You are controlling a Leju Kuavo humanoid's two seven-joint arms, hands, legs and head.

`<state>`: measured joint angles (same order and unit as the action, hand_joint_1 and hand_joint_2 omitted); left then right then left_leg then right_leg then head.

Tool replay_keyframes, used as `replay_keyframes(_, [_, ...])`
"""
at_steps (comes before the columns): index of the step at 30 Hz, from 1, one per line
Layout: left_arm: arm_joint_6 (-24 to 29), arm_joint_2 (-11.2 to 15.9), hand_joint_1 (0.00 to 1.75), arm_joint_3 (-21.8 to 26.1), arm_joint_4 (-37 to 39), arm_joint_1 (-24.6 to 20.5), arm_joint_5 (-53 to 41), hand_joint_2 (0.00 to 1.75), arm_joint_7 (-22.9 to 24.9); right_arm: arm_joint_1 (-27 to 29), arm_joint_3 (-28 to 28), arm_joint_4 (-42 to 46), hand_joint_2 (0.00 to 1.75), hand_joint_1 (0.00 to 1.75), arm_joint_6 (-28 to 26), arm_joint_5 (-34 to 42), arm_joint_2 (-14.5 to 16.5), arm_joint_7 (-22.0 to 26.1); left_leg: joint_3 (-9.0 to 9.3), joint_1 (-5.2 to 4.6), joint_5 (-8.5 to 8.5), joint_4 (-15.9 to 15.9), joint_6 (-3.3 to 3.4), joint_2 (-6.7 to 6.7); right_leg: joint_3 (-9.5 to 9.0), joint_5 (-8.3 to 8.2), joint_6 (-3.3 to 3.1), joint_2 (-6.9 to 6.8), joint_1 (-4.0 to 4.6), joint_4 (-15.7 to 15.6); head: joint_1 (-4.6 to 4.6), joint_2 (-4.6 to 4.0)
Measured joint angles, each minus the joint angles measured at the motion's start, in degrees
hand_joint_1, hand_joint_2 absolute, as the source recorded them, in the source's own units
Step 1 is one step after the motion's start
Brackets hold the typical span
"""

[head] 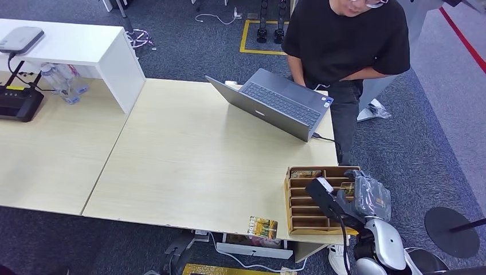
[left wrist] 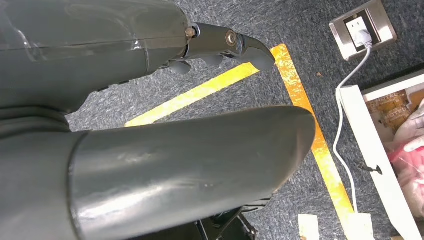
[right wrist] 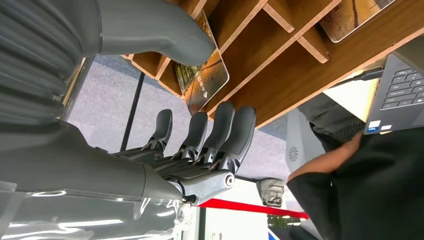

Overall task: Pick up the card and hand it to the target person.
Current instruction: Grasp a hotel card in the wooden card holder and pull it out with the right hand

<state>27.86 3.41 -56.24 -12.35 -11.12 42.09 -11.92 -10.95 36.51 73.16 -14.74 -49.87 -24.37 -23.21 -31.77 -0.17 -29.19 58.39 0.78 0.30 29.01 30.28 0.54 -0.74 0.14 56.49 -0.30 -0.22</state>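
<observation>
A wooden card rack (head: 298,213) stands at the table's near right corner with cards in some slots. My right hand (head: 344,197) hovers over it. In the right wrist view a picture card (right wrist: 205,80) leans out of a rack (right wrist: 280,75) slot, with my right hand (right wrist: 200,130) reaching to it: the thumb lies on one side, the fingertips (right wrist: 225,115) close to the other, and no firm grip shows. Another card (head: 262,227) lies flat at the table's front edge. The person (head: 344,40) in a black shirt stands behind the table. My left hand (left wrist: 200,160) hangs over the floor, holding nothing.
An open grey laptop (head: 275,103) sits in front of the person, with its cable at the table's right edge. A white shelf (head: 86,51), bottles and a black device are at the far left. A black round stand base (head: 453,229) is on the carpet to the right.
</observation>
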Motion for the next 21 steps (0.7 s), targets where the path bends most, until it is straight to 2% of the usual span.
replay_keyframes(12, [0.23, 0.00, 0.00, 0.00, 0.00, 0.05, 0.01, 0.00, -0.10, -0.18, 0.08, -1.05, 1.75, 0.85, 0.17, 0.10, 0.25, 0.23, 0.03, 0.00, 0.00, 0.01, 0.00, 0.00, -0.02, 0.00, 0.00, 0.00, 0.00, 0.00, 0.01, 0.00])
replay_keyframes(21, [-0.08, -0.02, 0.00, 0.00, 0.00, 0.07, -0.24, 0.00, 0.04, -0.42, 0.16, -1.11, 1.75, 0.82, 3.38, -3.61, -0.25, 0.74, 0.03, 0.00, 0.00, 0.01, 0.00, 0.00, -0.03, 0.00, 0.00, 0.00, 0.00, 0.00, 0.01, 0.00])
